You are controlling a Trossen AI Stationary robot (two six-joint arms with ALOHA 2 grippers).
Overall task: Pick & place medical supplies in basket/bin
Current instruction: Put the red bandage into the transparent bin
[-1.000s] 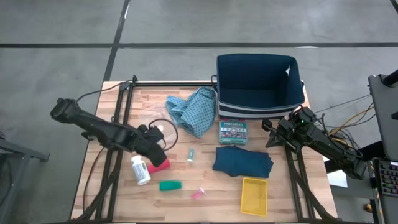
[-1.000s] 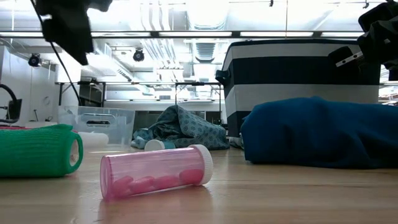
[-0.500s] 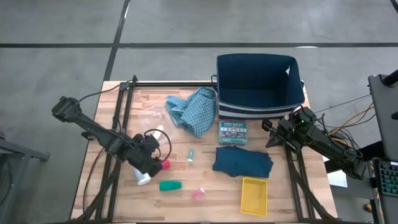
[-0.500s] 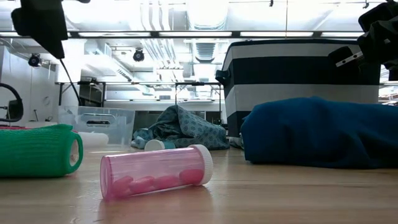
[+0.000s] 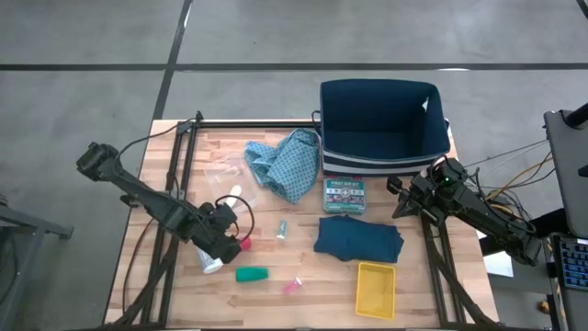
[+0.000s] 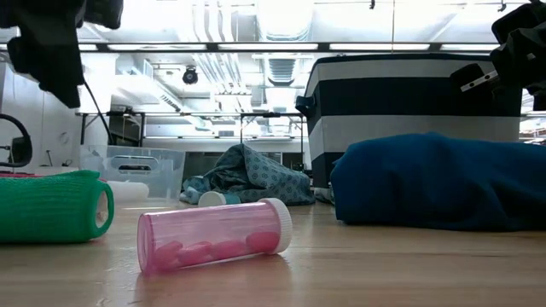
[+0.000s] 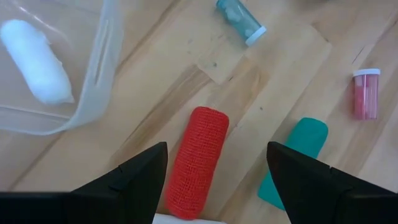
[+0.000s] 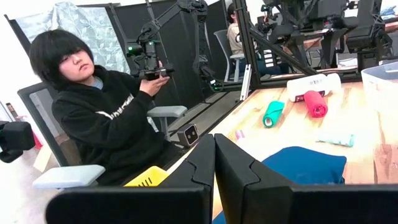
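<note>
Overhead, showing the left gripper (image 5: 223,241) hovering low over the front-left part of the wooden table (image 5: 184,156), its fingers (image 7: 143,171) standing apart and gripping nothing. Straddling, in the left wrist view, the red cylinder (image 7: 198,158), which is lying flat on the wood between the two fingers without visibly touching either. Lying just beside that cylinder, on its left, the white pill bottle (image 5: 209,263), partly covered by the gripper. Resting nearer the front edge, the green cylinder (image 5: 251,274) and, a little to its right, a small pink vial (image 5: 293,286). Lying apart from these, toward the table's middle, a small white-capped teal vial (image 5: 282,229). Sitting behind the gripper, a clear plastic bin (image 5: 220,184) holding a white roll (image 7: 34,62). Lying crumpled against the front-left corner of the dark blue basket (image 5: 322,119), the light-blue patterned cloth (image 5: 283,161). Lying flat in front of the basket, a first-aid box (image 5: 345,194), then the dark teal folded cloth (image 5: 358,237), then a yellow tray (image 5: 376,288). Waiting at the table's right edge, near the basket's front-right corner, the right gripper (image 5: 404,198), its fingers (image 8: 186,168) pressed together on nothing. Sitting in a chair beyond the table, in the right wrist view, a person (image 8: 99,118) in a dark hooded top.
</note>
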